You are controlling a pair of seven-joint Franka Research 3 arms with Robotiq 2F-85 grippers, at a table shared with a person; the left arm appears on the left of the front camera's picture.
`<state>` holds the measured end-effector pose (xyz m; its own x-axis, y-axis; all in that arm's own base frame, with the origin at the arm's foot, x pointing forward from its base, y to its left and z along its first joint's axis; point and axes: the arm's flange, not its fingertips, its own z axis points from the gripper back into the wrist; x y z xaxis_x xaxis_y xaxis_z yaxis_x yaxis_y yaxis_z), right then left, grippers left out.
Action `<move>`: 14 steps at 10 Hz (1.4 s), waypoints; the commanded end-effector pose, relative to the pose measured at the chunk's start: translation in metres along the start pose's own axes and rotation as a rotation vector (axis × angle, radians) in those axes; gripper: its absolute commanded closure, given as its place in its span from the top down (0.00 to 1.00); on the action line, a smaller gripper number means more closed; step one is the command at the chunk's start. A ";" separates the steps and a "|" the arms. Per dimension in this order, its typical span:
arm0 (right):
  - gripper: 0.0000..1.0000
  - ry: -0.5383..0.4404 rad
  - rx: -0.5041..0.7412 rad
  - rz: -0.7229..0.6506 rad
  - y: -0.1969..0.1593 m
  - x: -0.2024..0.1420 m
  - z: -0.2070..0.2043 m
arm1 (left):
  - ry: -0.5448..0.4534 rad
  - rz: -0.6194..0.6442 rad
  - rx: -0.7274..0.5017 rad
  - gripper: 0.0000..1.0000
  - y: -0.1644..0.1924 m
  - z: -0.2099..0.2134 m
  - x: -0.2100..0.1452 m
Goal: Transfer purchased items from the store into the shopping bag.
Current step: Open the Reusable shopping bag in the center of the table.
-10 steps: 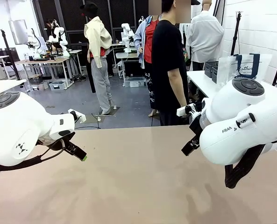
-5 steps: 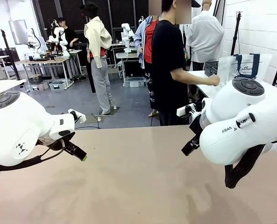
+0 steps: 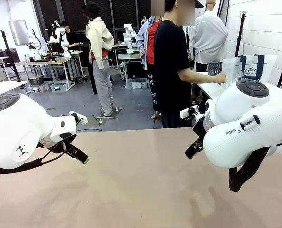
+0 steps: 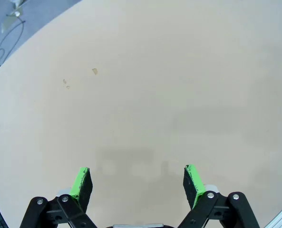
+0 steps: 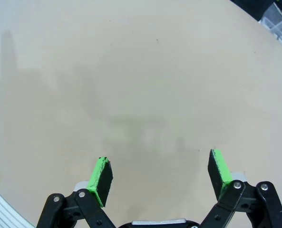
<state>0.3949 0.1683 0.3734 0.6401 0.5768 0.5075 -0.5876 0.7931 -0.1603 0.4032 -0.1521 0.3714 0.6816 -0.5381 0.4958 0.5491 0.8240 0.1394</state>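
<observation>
Left end effector [image 4: 138, 183], right end effector [image 5: 160, 173] both apart, empty, above tan table [image 4: 145, 85]; right arm [image 3: 259, 137] printed "FRA".

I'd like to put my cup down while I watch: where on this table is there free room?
The beige tabletop is bare across its middle, between the open, green-padded left fingers and the open right fingers. It is tight under the white left arm and the white right arm at the sides.
</observation>
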 end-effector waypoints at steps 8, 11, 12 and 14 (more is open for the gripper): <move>1.00 0.000 0.000 0.000 0.000 0.000 0.000 | 0.000 0.002 0.001 1.00 0.001 0.000 0.000; 1.00 0.000 0.000 0.000 0.000 0.000 0.000 | 0.000 0.002 0.001 1.00 0.001 0.000 0.000; 1.00 0.000 0.000 0.000 0.000 0.000 0.000 | 0.000 0.002 0.001 1.00 0.001 0.000 0.000; 1.00 0.000 0.000 0.000 0.000 0.000 0.000 | 0.000 0.002 0.001 1.00 0.001 0.000 0.000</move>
<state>0.3949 0.1683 0.3734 0.6401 0.5768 0.5075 -0.5876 0.7931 -0.1603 0.4032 -0.1522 0.3714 0.6816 -0.5381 0.4958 0.5491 0.8240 0.1394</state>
